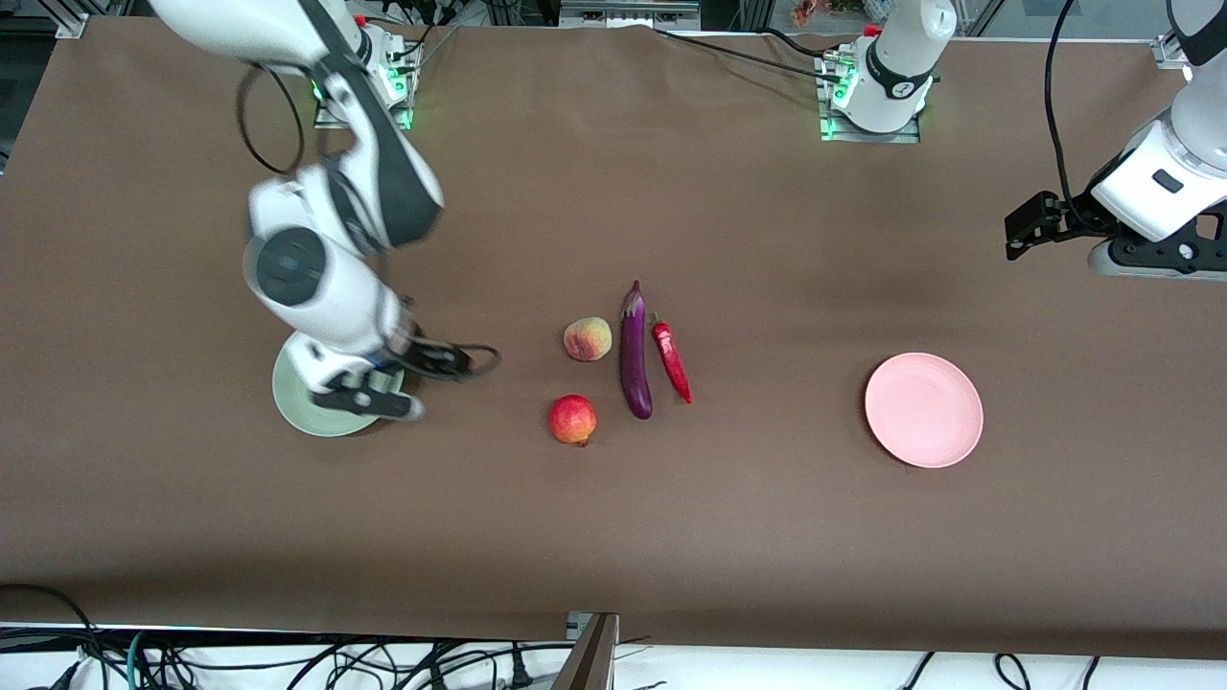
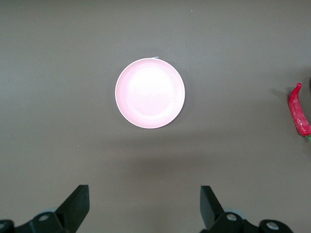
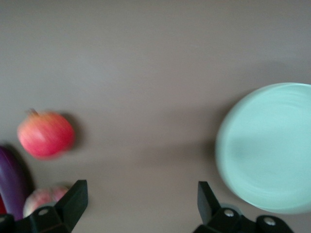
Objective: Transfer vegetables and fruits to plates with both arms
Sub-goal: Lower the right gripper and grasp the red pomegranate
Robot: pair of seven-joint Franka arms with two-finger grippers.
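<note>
The purple eggplant [image 1: 635, 355] lies mid-table with the red chili [image 1: 673, 362] beside it. The peach [image 1: 588, 339] and the red fruit [image 1: 572, 420] lie toward the right arm's end. My right gripper [image 1: 436, 364] is open and empty, over the table between the mint green plate [image 1: 297, 407] and the fruits. Its wrist view shows its gripper [image 3: 141, 191], the plate [image 3: 267, 145], red fruit [image 3: 45, 134], eggplant [image 3: 10, 179] and peach [image 3: 43, 198]. My left gripper [image 1: 1030, 225] is open and empty, raised at the left arm's end. Its wrist view shows its gripper [image 2: 145, 194], the pink plate [image 2: 149, 93] and the chili [image 2: 299, 110].
The pink plate [image 1: 923, 410] sits toward the left arm's end with nothing on it. The right arm's hand covers part of the green plate. Both arm bases [image 1: 872, 96] stand along the table's edge farthest from the front camera. Cables hang past the edge nearest that camera.
</note>
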